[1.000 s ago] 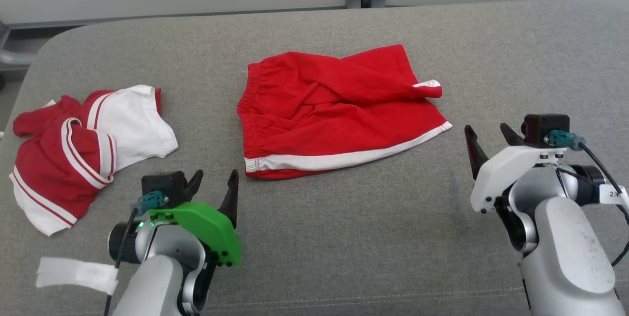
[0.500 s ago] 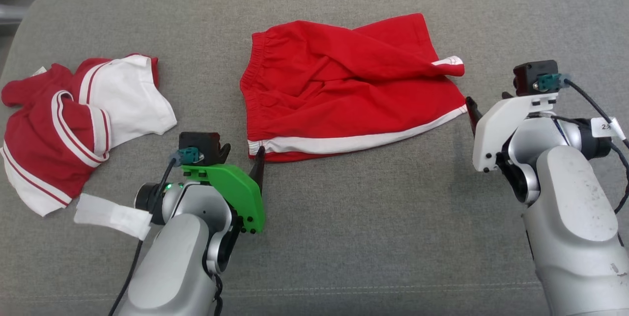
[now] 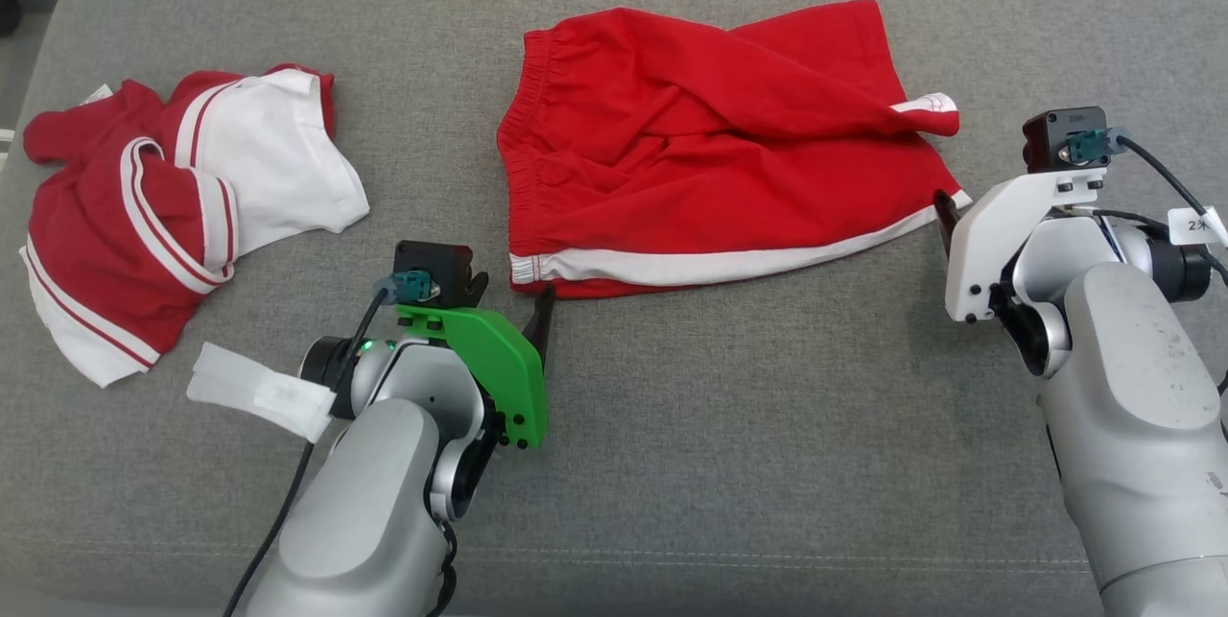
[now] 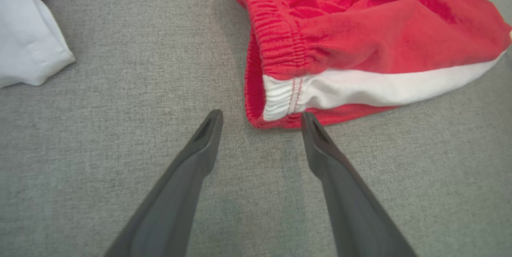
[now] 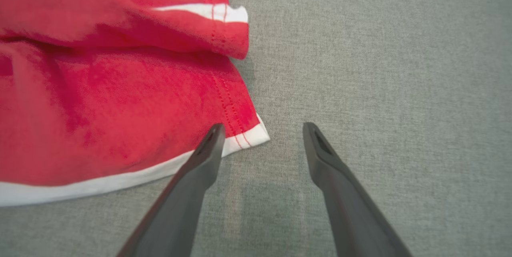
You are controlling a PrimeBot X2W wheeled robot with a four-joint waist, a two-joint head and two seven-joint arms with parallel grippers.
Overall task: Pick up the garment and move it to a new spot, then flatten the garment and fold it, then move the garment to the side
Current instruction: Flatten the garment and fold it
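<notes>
A small white tag (image 3: 1196,225) on the cable (image 3: 1156,174) at the right arm's wrist bears a "2", followed by a mark too blurred to read. The black camera block (image 3: 1055,142) beside it carries tiny pale print on its top, too small to make out.

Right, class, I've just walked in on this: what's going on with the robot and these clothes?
A two-armed robot is set to pick up the red fabric shorts with a white side stripe, which lie rumpled on the grey fabric surface. Its left hand is open at the waistband corner, and its right hand is open at the leg-hem corner. Neither grips yet. A crumpled red-and-white shirt lies apart at the robot's left.
</notes>
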